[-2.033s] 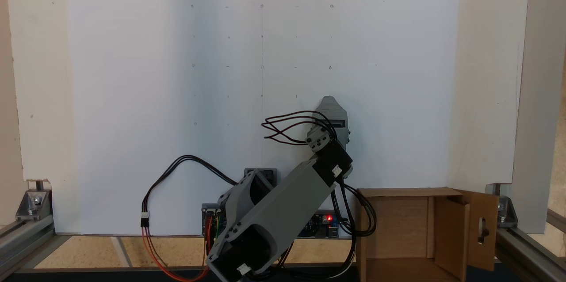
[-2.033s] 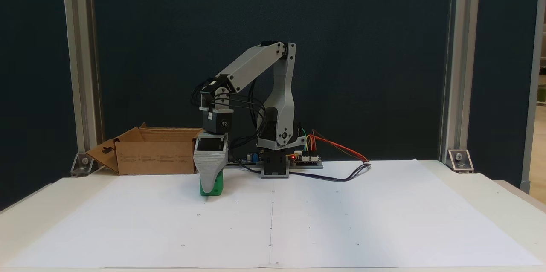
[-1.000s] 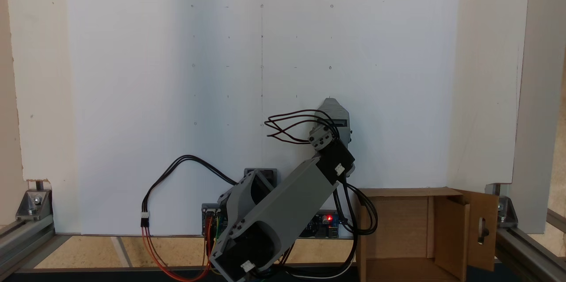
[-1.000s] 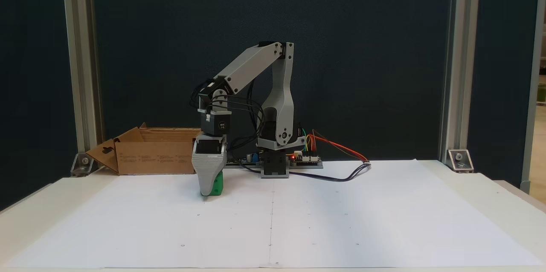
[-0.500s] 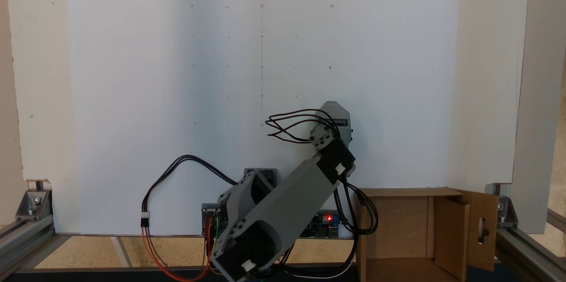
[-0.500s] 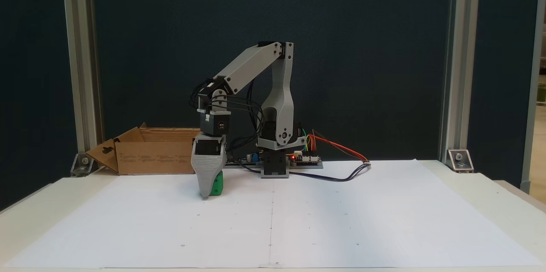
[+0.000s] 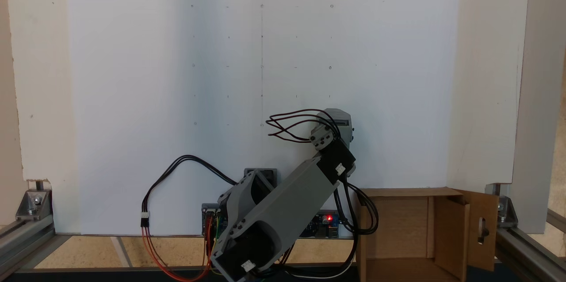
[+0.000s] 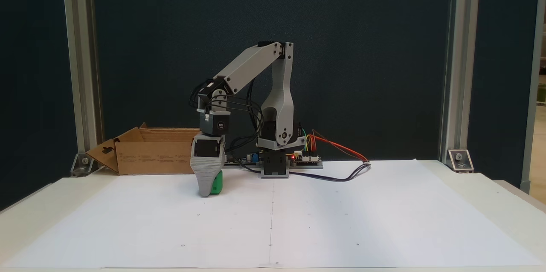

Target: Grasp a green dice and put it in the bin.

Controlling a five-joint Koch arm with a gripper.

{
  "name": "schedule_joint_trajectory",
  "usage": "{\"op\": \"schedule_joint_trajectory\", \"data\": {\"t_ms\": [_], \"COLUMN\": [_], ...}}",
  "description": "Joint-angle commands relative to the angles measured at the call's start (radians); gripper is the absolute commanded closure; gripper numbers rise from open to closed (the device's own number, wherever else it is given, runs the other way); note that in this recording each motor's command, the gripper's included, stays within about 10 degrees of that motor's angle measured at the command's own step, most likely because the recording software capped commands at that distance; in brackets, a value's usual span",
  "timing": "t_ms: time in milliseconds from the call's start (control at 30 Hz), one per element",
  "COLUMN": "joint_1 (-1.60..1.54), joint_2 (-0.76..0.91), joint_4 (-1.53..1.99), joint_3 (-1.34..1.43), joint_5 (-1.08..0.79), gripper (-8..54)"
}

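Left of centre: I see the pincer point(image 8: 206, 193) pointing down over the white sheet point(image 8: 341, 212) on the counter point(image 8: 499, 195).
Pincer state: one grey jaw faces the camera and hides the other; the die sits tight against it, but I cannot tell whether the jaws are pinching it.
Die: the green die point(image 8: 218, 186) peeks out at the right edge of that jaw, just above the sheet or touching it; I cannot tell which.
Box: the cardboard box point(image 8: 149, 154) stands at the back, left of the arm, flaps open; in a fixed view it sits in the lower right corner point(image 7: 398, 229), its slotted flap on the right.
Arm from above: the pincer's grey housing point(image 7: 339, 120) covers the die.
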Motion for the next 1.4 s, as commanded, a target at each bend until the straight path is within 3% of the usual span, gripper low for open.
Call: {"op": "schedule_joint_trajectory", "data": {"t_ms": [0, 300, 733, 1100, 1367], "joint_1": [-0.008, -0.112, -0.199, -0.067, 0.207], "joint_2": [0.049, 0.153, 0.227, 0.216, 0.135], "joint_4": [0.048, 0.261, 0.296, 0.454, 0.511], "joint_3": [-0.014, -0.198, -0.422, -0.785, -0.989], "joint_5": [0.02, 0.256, 0.609, 0.738, 0.752], "gripper": [34.1, 34.1, 34.1, 34.1, 34.1]}}
